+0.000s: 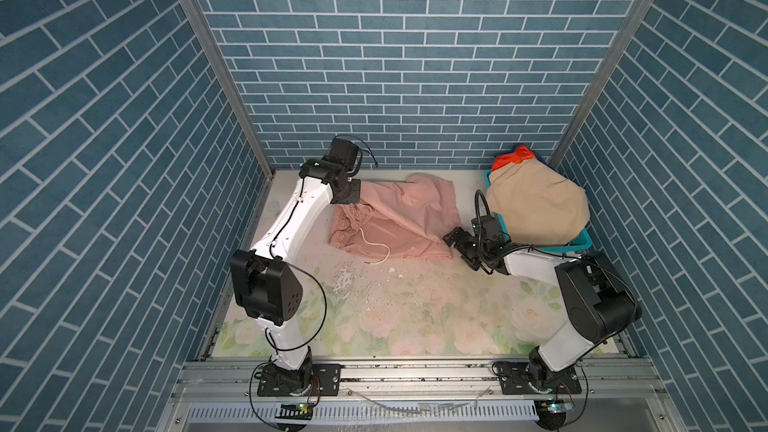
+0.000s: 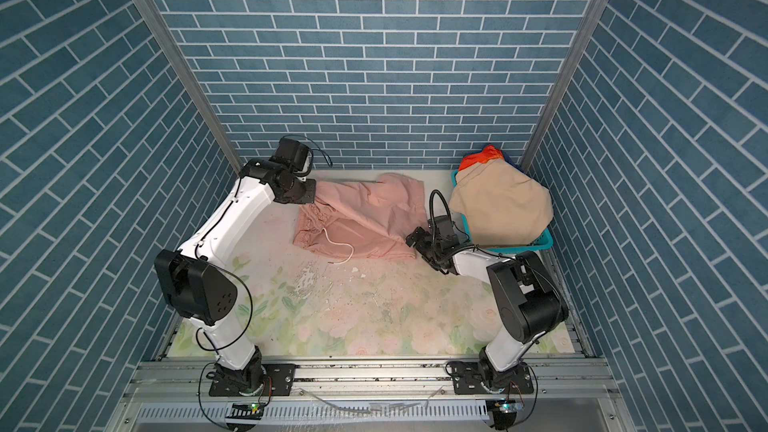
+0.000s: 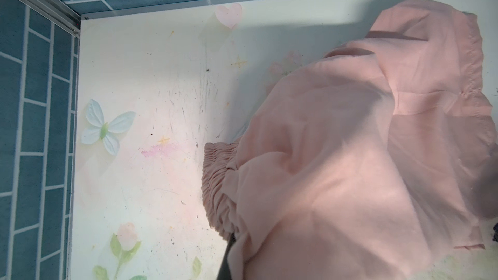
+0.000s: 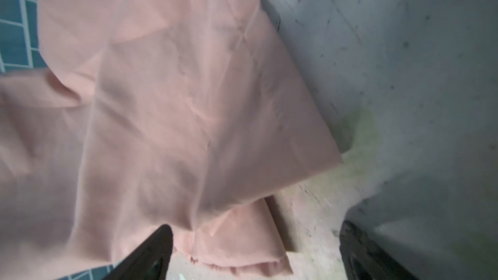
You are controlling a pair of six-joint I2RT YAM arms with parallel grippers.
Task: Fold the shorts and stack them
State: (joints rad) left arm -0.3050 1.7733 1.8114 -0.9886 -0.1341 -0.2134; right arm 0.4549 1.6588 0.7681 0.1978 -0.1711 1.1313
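The pale pink shorts (image 1: 399, 218) (image 2: 365, 222) lie crumpled at the back middle of the table, white drawstring (image 1: 376, 248) trailing forward. My left gripper (image 1: 352, 195) (image 2: 311, 195) is shut on a fold of the pink shorts (image 3: 350, 157) near the elastic waist, holding that part raised; only one dark finger (image 3: 227, 262) shows beneath the cloth. My right gripper (image 1: 457, 248) (image 2: 419, 243) (image 4: 256, 251) stands open at the front right hem corner of the pink shorts (image 4: 175, 103), gripping nothing. The beige shorts (image 1: 536, 205) (image 2: 503, 205) are draped over the basket, with red-orange and dark blue cloth behind them.
The teal basket (image 1: 579, 241) (image 2: 540, 243) stands in the back right corner, right behind my right wrist. Blue brick walls close in the back and both sides. The floral table surface (image 1: 415, 317) has flaked, scuffed patches (image 1: 347, 280) in front of the pink shorts.
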